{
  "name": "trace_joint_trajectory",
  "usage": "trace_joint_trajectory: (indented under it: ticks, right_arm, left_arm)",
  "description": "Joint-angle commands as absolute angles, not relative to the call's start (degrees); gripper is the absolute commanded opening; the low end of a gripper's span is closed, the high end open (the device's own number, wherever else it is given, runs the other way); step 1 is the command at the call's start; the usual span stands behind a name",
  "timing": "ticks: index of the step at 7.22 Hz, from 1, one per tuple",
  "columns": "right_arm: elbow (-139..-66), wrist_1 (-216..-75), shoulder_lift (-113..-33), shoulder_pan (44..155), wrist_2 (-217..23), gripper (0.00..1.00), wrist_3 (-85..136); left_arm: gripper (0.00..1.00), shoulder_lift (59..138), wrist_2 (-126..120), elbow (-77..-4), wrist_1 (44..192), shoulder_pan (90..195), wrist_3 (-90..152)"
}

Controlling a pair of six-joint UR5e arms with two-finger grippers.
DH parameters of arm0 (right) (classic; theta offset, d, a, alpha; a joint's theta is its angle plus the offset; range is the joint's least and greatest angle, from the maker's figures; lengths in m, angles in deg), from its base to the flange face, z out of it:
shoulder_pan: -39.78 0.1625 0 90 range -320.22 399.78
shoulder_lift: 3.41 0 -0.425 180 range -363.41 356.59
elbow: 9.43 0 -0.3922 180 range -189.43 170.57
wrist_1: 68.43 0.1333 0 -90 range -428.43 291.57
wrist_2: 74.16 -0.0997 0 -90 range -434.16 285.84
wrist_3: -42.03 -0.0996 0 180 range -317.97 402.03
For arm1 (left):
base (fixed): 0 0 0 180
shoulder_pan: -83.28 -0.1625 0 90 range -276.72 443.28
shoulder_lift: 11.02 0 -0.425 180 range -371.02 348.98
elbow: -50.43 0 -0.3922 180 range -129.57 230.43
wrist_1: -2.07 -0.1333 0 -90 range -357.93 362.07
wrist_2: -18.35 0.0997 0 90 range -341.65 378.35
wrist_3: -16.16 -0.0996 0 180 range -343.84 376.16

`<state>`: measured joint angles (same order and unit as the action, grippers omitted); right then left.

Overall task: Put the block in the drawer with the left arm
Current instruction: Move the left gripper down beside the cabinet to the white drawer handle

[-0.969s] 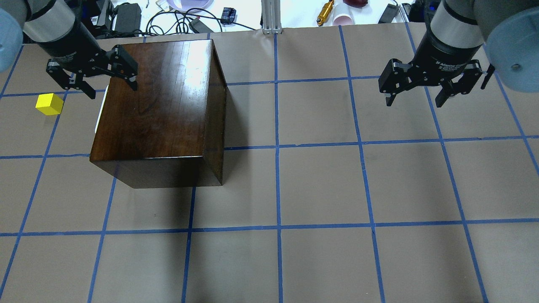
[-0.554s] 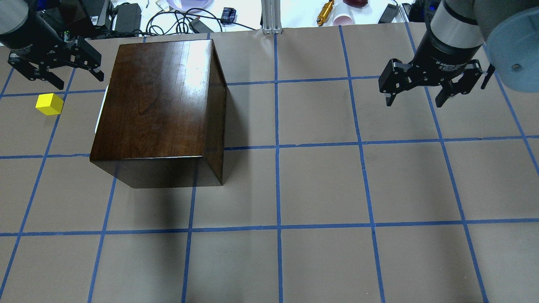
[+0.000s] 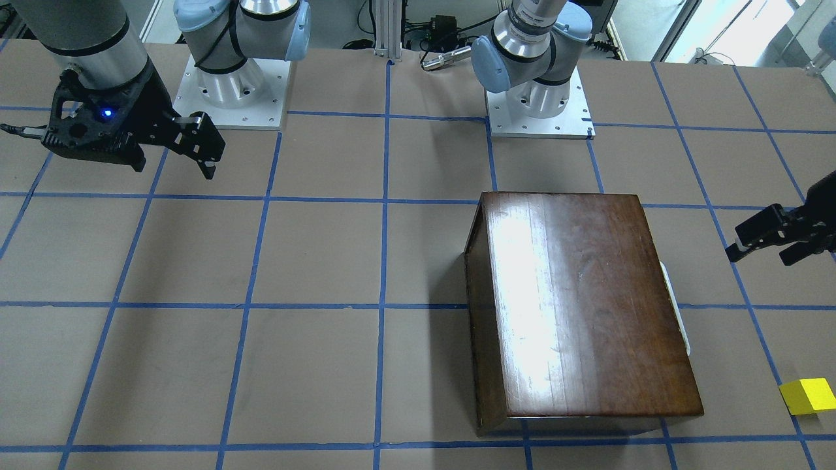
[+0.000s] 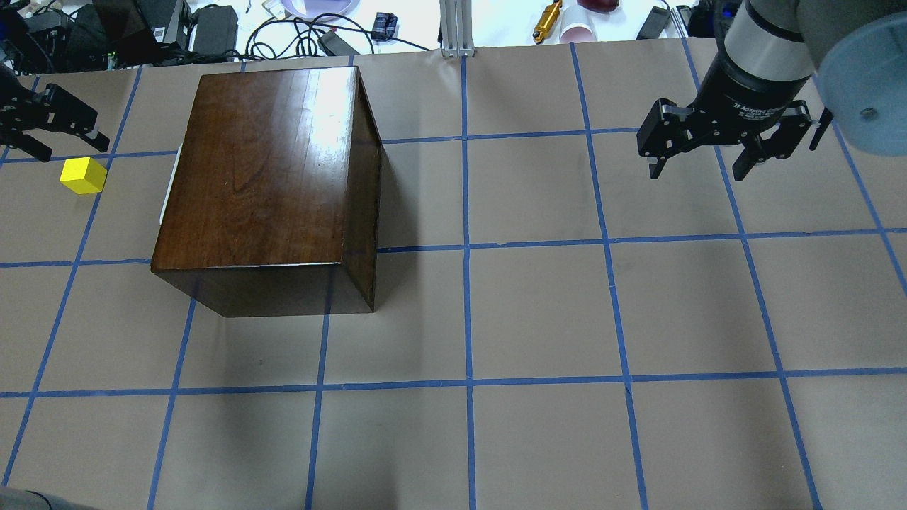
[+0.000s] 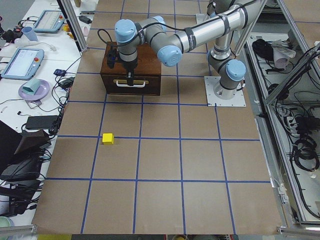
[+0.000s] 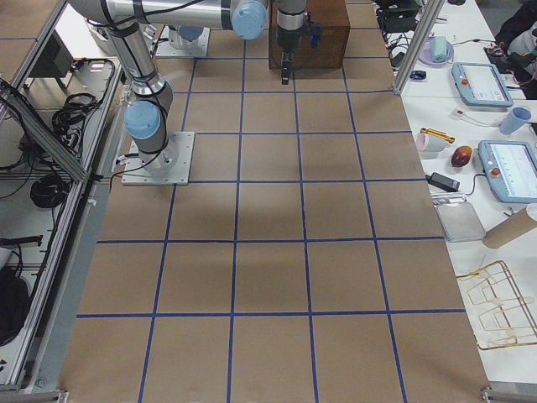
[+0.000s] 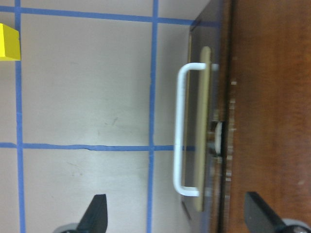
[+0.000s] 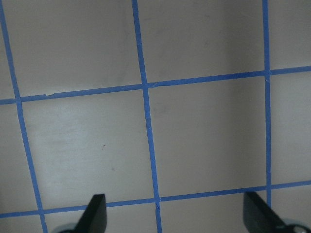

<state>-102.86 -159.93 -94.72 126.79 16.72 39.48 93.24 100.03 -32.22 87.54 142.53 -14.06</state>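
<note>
Brown table [image 4: 538, 312] is taped off in a blue grid [image 4: 538, 245]. Past the far edge there's cables [image 4: 294, 25], a pink cup [image 4: 579, 32] and a brass cylinder [image 4: 547, 20].

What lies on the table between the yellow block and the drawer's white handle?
Only bare brown paper crossed by blue tape lines, as the left wrist view shows between the block and the handle.

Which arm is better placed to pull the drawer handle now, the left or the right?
Left. The left gripper hangs open beside the handle of the box, near the block; the right gripper is far across the table.
</note>
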Motion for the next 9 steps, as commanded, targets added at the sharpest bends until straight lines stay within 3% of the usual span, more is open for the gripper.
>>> trace_joint_trajectory:
  ticks: [1,9]
  right_arm:
    - [-102.9,-159.9,-94.7,126.8,16.7,1.0,39.5]
    - [-102.9,-159.9,-94.7,126.8,16.7,1.0,39.5]
  left_arm:
    - [1.0,97.2,99.1,-32.7,84.5,140.9,-16.8]
    - [1.0,102.8,92.7,-33.9,84.2,141.6,-22.9]
